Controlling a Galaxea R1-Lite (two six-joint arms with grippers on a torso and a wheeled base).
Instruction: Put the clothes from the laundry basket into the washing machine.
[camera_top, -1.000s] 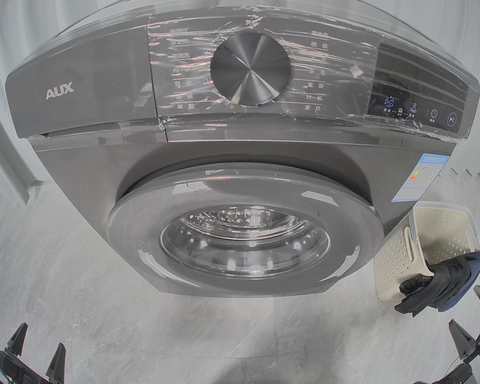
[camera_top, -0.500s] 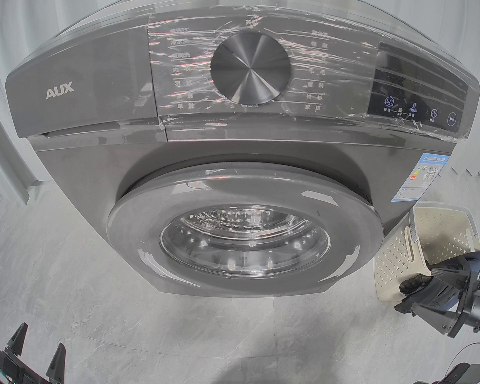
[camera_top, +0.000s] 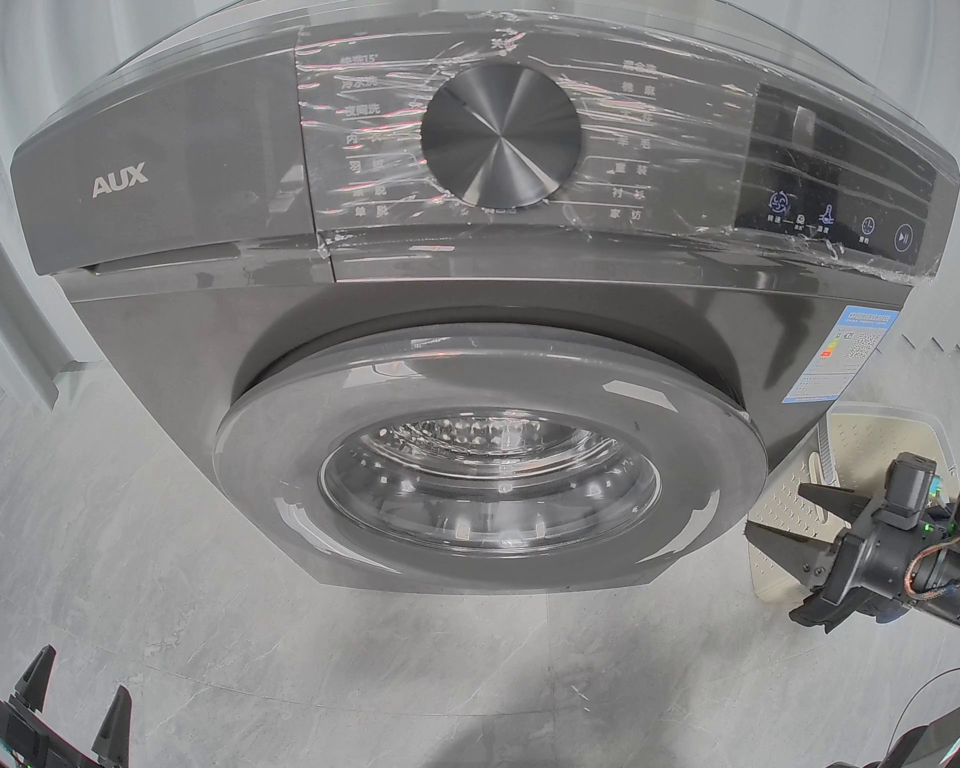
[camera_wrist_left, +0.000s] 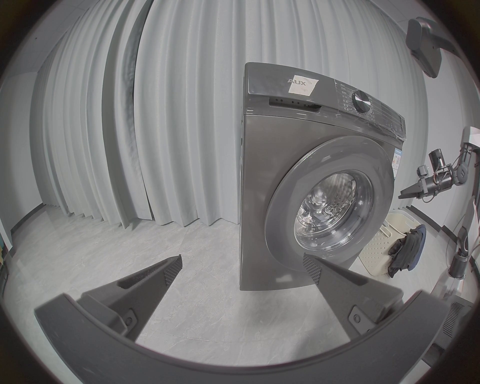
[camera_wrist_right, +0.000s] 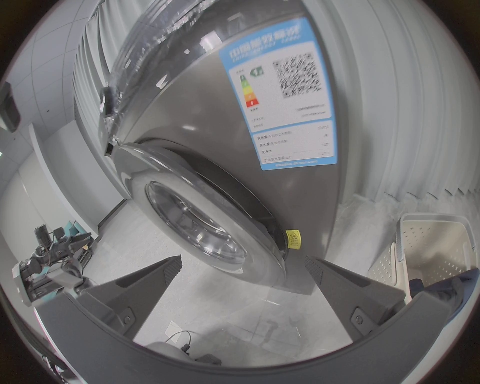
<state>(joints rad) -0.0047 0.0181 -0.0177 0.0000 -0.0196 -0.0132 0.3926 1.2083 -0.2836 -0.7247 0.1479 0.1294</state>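
Two grippers are standing spread and empty. The left gripper (camera_top: 78, 688) is hanging low at the near left over the pale floor (camera_top: 250, 620), well apart from everything, its fingers gaping wide. The grey washing machine (camera_top: 200, 330) is facing the robot with its round door (camera_top: 270, 440) sitting shut against the front, the steel drum (camera_top: 490, 470) showing bare through the glass. The right gripper (camera_top: 785, 512) is hovering just beside the door's right edge, fingers parted and pinching nothing, pointing toward the machine. Behind and below it the cream laundry basket (camera_top: 900, 440) is sitting on the floor beside the machine's right side. The clothes (camera_wrist_left: 407, 247), a dark bundle, are draping over the basket's near rim, so nothing is loaded yet.

Judging by this, the opening step is in hand: the door is blocking the drum, and the right arm seems to be lining up on it. The next move is calling for a fingertip hooking behind the door's right rim and a steady pull outward along the hinge's arc. Only then is reaching for the garment making sense.
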